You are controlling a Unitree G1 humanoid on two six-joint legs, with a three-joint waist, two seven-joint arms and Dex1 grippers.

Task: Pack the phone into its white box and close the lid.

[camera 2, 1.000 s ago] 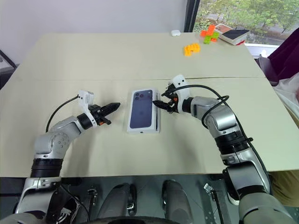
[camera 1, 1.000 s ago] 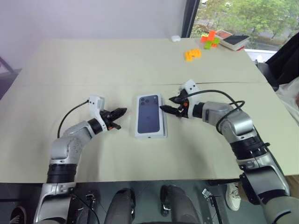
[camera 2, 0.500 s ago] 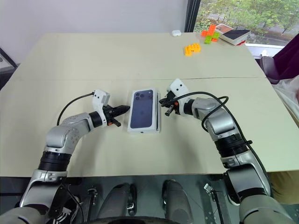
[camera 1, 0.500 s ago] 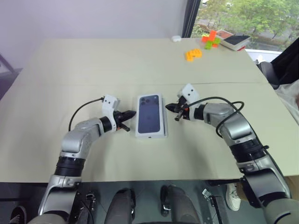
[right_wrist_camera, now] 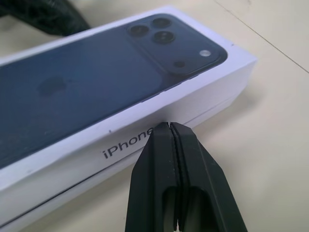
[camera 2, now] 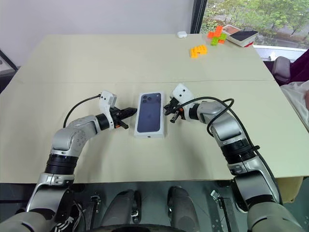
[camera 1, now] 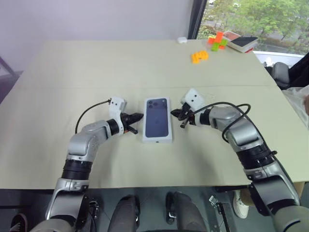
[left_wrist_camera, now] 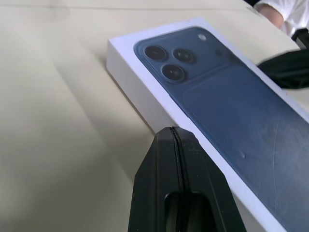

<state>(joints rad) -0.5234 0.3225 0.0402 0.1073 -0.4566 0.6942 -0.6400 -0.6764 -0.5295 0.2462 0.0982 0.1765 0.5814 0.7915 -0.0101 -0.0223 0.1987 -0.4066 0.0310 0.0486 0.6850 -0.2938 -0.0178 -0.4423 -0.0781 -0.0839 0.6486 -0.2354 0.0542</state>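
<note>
The left eye view shows the lid (camera 1: 157, 120) sitting down over the white box (right_wrist_camera: 120, 166) in the middle of the beige table (camera 1: 96, 67), its printed dark-blue phone picture facing up with the camera cluster at the far end. The phone itself cannot be seen. The left gripper (camera 1: 140, 116) points at the lid's left long side, its fingers (left_wrist_camera: 176, 159) pressed together with nothing between them, the tip just beside the white wall; whether it touches is not clear. The right gripper (camera 1: 175, 113) points at the opposite long side near the far end, its fingers (right_wrist_camera: 169, 140) likewise pressed together and empty, right at the side wall where the lettering is printed. In the right wrist view a thin dark seam runs along the lower edge of that side, where the lid meets the box beneath. At the far right of the table lie orange blocks (camera 1: 198, 56), a green and orange cluster (camera 1: 217, 40), a small white case (camera 1: 181, 40) and a flat book-like thing (camera 1: 241, 42).
</note>
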